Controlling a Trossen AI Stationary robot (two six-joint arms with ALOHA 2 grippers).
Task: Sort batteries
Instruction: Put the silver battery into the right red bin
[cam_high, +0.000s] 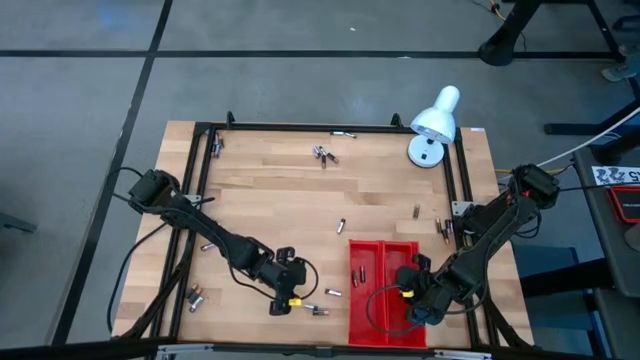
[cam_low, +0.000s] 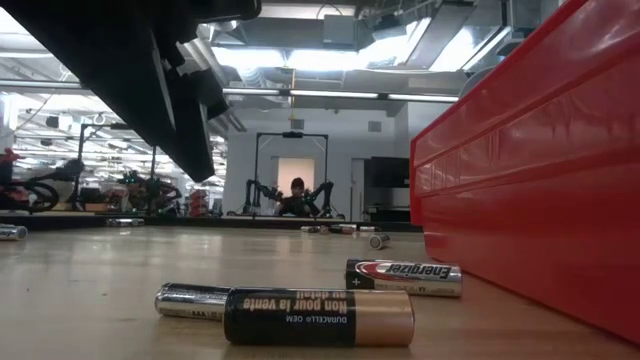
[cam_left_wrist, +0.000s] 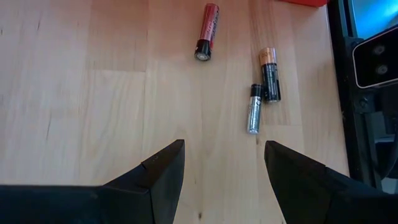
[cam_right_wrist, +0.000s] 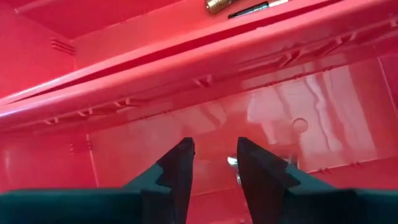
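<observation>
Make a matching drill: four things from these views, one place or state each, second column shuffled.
1. lamp
2. left tool
3. right tool
4. Energizer cell

a. over the red tray's right compartment
b. open above bare wood, cells ahead
c. far right corner of the table
d. lying on the wood beside the tray wall

Pairs: 1-c, 2-b, 3-a, 4-d

Wooden table (cam_high: 270, 215): batteries (cam_high: 322, 154), red tray (cam_high: 365, 318), lamp (cam_high: 434, 125)

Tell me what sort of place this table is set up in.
Probably a robotics lab or workshop: the low view shows an open industrial ceiling, more robot arms at a far station, and the wooden table stands on a bare concrete floor.
</observation>
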